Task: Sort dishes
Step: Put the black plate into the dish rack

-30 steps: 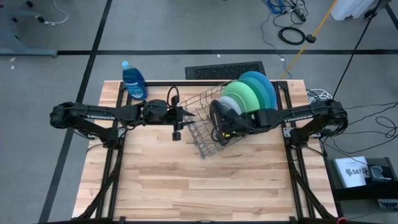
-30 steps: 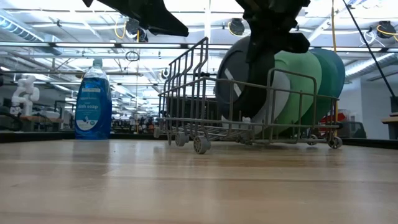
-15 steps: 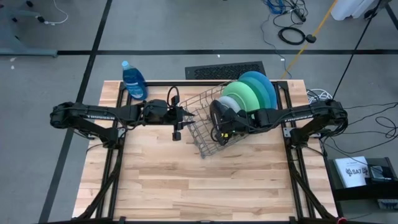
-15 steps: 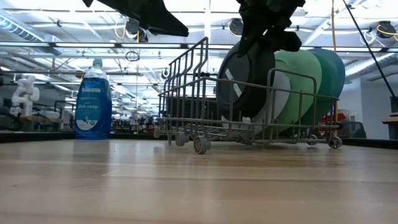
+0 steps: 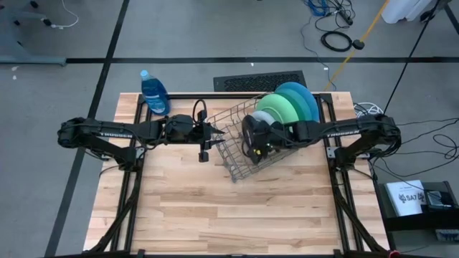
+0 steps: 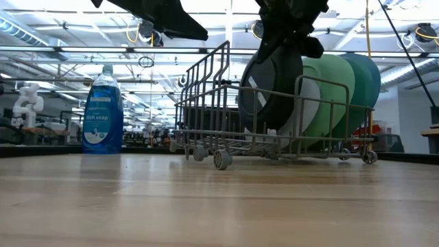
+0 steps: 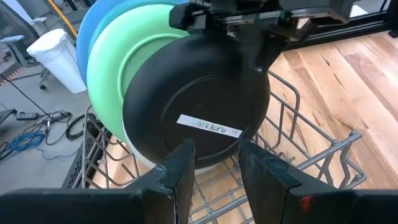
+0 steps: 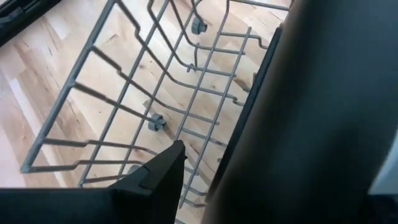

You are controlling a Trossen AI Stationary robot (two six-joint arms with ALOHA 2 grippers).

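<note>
The grey wire rack (image 5: 240,140) stands on the wooden surface (image 5: 215,208) and serves as the landmark. Five round smooth dishes stand on edge at one end of it: a bright blue plate (image 5: 305,97) outermost, then a teal plate (image 6: 365,75), a light green plate (image 5: 283,109), a pale mint plate (image 6: 310,92), and innermost a smaller black round dish (image 7: 196,102), already seated between the wires.

The right gripper (image 5: 259,138) sits at the black dish's top rim; its fingers look loosened around the rim rather than clamped, so the dish seems to be released.

The left gripper (image 7: 214,165) hovers just outside the rack's empty end, fingers part-spread and holding nothing.

A blue plastic bottle (image 5: 153,92) stands well away from the rack. No loose dishes show on the surface, so the sorting looks nearly finished; what appears left is withdrawing the right arm.
</note>
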